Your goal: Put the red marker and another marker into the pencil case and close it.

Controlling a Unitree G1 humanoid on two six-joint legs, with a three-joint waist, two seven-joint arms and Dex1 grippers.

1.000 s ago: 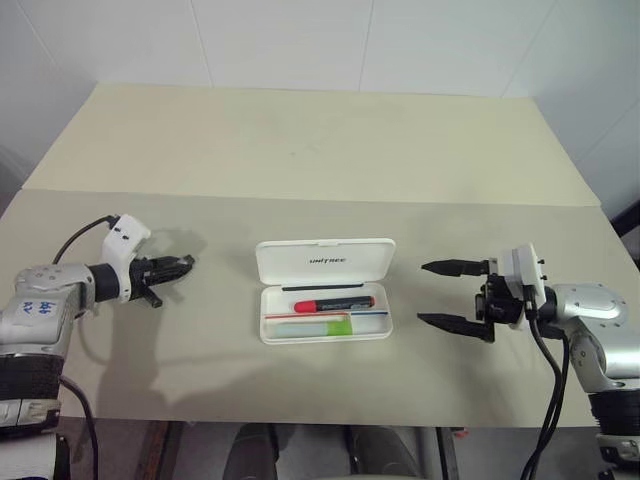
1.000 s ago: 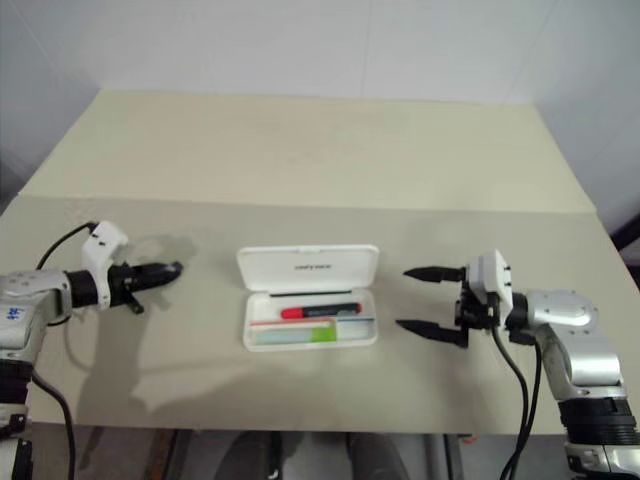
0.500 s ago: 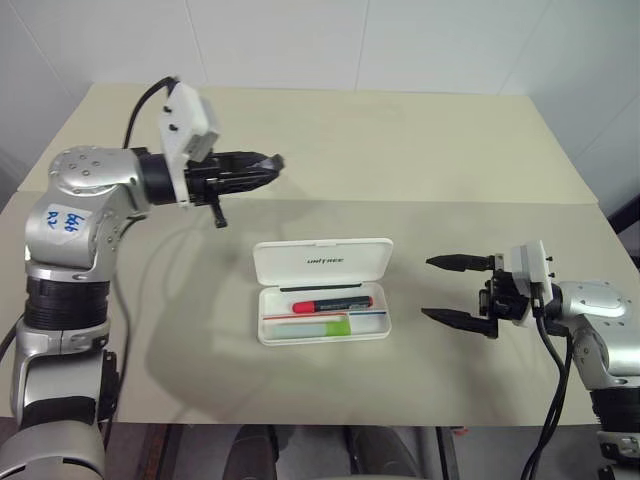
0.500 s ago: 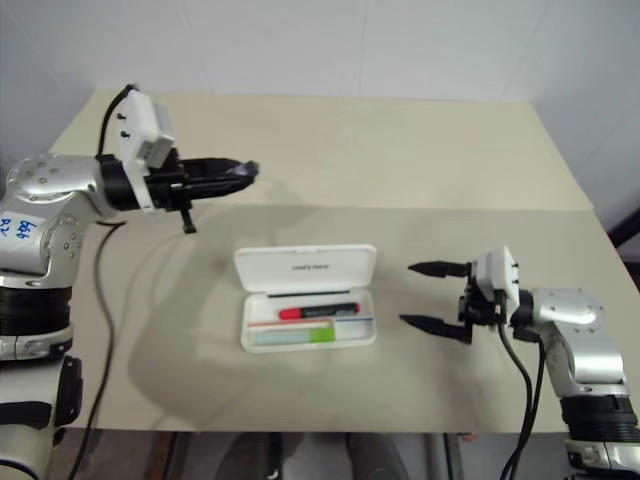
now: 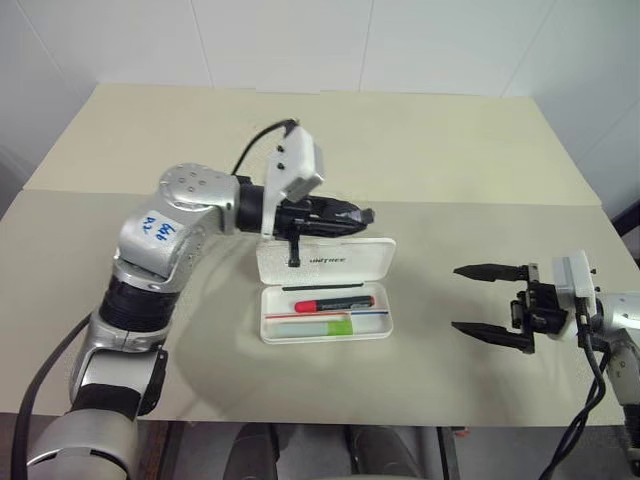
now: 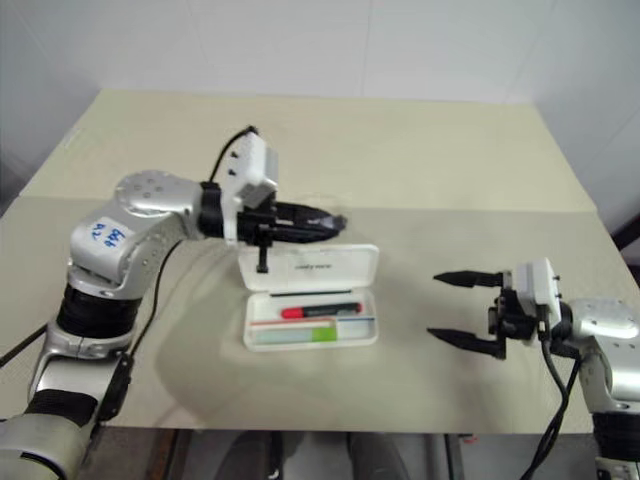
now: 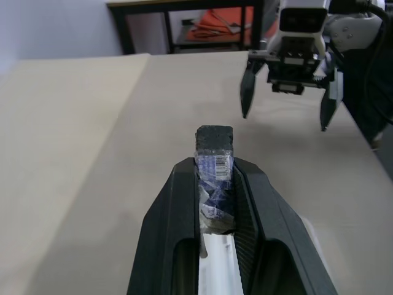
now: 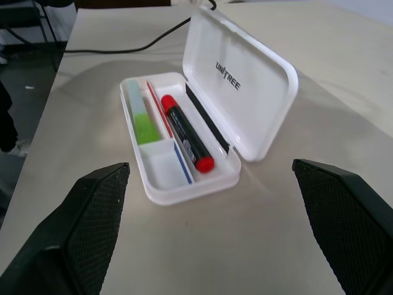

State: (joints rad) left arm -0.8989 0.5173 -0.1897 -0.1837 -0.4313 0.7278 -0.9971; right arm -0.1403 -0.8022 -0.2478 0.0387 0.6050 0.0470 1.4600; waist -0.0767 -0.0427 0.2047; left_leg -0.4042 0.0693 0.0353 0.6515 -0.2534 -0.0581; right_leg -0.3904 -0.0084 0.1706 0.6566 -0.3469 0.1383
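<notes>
The white pencil case lies open at the table's middle, its lid propped up at the back. Inside its tray the red marker lies lengthwise, and the green-capped highlighter rests in front of it. My left gripper hovers shut just above the lid's back edge, pointing to the right. Off to the right of the case, my right gripper stands wide open with nothing between its fingers, pointing at the case. In the right wrist view the marker and highlighter lie side by side in the case.
A crease runs across the beige table behind the case. The table's front edge is close below the case. A black cable loops over my left wrist. Bare tabletop lies on both sides of the case.
My left arm has swung up from the table's left side and across to the right, ending over the case lid, still shut. My right gripper has drifted a little right, away from the case.
</notes>
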